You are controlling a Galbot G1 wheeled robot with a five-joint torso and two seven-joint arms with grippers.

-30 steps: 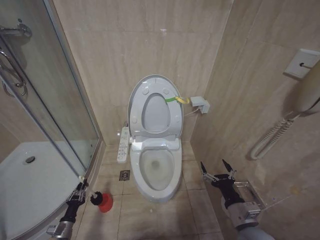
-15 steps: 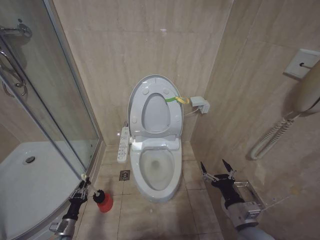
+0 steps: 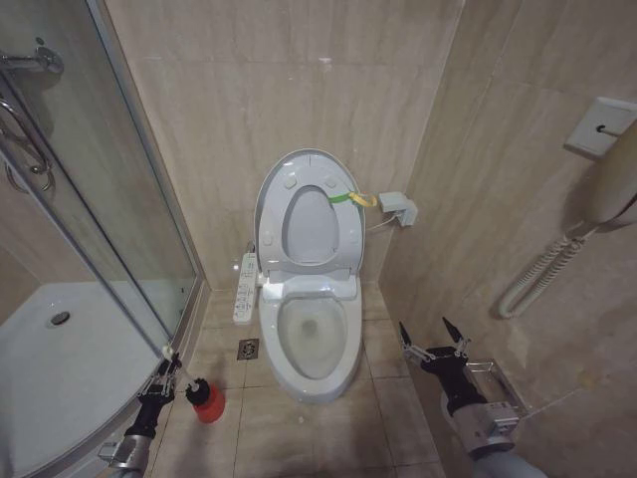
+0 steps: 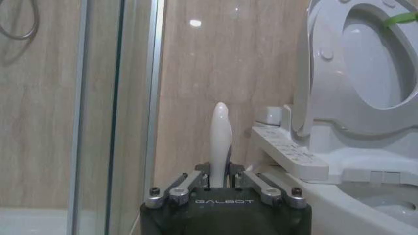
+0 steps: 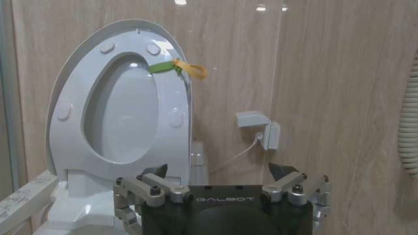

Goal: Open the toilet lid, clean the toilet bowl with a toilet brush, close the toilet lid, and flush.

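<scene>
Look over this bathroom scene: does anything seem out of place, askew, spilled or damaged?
Nothing stands out. The toilet lid stands upright, the toilet bowl shows no spill, and the left gripper grips the toilet brush by its handle on the floor.

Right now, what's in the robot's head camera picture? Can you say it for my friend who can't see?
A white ceramic toilet bowl stands open against a beige tiled wall, its glossy white oval lid raised upright. On the floor to its left, the left gripper holds the pale handle of a red-based toilet brush. The right gripper hangs open to the right of the bowl.
</scene>
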